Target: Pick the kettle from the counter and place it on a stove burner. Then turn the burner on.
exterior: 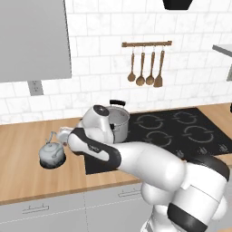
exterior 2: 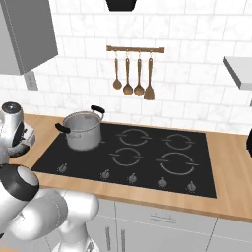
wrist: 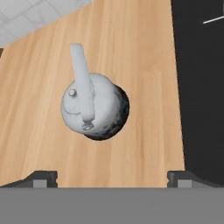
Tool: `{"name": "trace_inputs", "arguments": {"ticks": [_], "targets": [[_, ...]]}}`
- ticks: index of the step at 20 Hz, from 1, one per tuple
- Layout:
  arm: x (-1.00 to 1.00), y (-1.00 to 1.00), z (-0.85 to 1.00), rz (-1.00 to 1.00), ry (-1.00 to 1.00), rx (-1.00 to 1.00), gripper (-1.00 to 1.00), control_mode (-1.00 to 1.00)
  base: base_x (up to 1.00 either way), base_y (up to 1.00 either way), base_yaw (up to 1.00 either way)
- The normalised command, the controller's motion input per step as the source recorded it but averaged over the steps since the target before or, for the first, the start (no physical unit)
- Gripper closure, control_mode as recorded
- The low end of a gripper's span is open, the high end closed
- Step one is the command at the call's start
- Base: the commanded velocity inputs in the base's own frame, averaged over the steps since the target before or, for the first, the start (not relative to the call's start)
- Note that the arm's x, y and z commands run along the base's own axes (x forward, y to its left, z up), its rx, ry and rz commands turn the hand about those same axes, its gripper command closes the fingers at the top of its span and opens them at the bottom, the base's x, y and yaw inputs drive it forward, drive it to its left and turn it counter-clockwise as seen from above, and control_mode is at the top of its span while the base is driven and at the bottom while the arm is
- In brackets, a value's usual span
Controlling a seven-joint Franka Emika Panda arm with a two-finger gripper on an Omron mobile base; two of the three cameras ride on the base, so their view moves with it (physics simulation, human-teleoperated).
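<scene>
claw [wrist: 112, 177] released, jaws wide, hanging above the kettle [wrist: 94, 107] on the surface [wrist: 144, 65]. kettle sits ahead of the fingertips. handle's long axis runs away from the claw, across the jaw gap.

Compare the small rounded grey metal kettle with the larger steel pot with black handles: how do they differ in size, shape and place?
The small rounded grey metal kettle is squat and clearly smaller; the larger steel pot with black handles is straight-sided. The kettle has one arched handle over its top, the pot two side handles. The kettle stands on the light-brown wooden counter, the pot on the black glass cooktop. Both are upright and silvery metal.
</scene>
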Motion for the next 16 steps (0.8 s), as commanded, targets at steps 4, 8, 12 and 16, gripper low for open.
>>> {"name": "trace_inputs", "arguments": {"ticks": [4,8,12,16], "targets": [[0.29,0.21,-0.08,-0.03,0.00,0.00,-1.00,-1.00,0.00,0.00,0.00],[0.23,0.17,-0.08,-0.01,0.00,0.00,-1.00,-1.00,0.00,0.00,0.00],[0.22,0.15,-0.09,-0.01,0.00,0.00,-1.00,-1.00,0.00,0.00,0.00],[0.22,0.17,-0.12,0.00,0.00,0.00,-1.00,-1.00,0.00,0.00,0.00]]}}
